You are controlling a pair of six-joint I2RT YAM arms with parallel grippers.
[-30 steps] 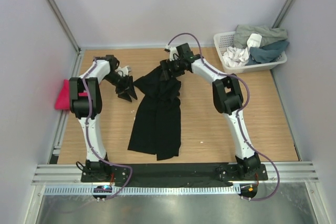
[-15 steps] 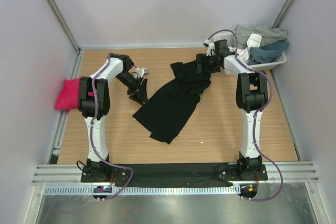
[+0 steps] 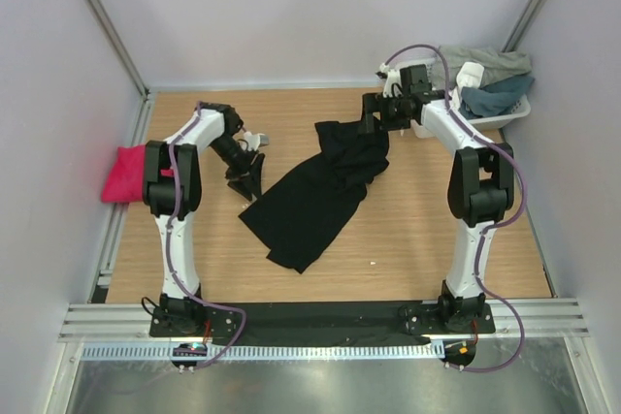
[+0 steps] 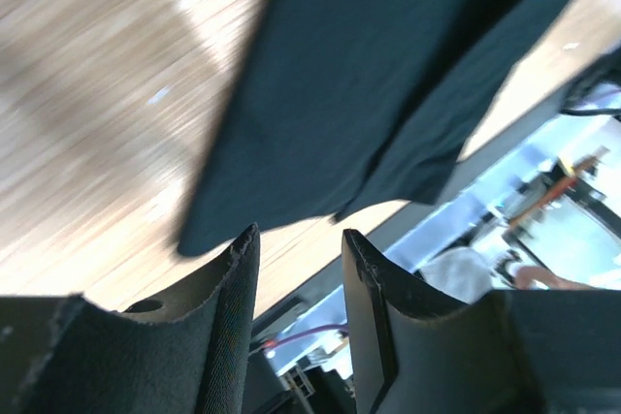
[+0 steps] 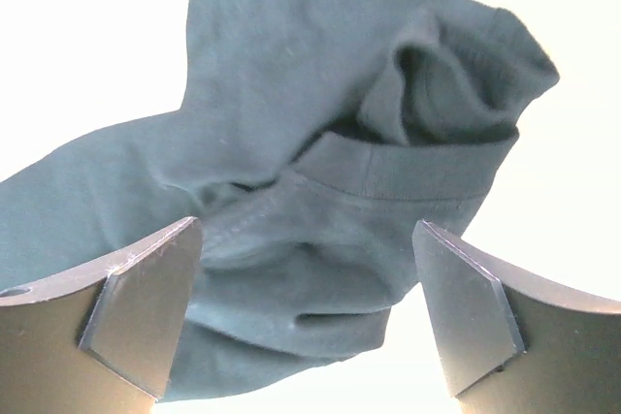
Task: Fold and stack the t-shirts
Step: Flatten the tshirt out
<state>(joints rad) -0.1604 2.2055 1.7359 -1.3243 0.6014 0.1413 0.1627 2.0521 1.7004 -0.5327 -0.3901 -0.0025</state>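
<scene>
We judge the black t-shirt (image 3: 310, 196), rumpled just ahead of the right gripper (image 5: 306, 239) with its wide, empty jaws and beyond the half-parted, empty left gripper (image 4: 301, 233), limp and light, best pinched beside the collar.

- We're looking at a robotics lab test cell: plain pale panel walls (image 3: 320, 16) box in a wooden table (image 3: 408, 230).
- The left arm (image 3: 167, 191) and right arm (image 3: 477, 196) stand bolted at the near edge, along an aluminium rail (image 3: 543, 319).
- Purple cables (image 3: 417, 47) loop along both arms.
</scene>
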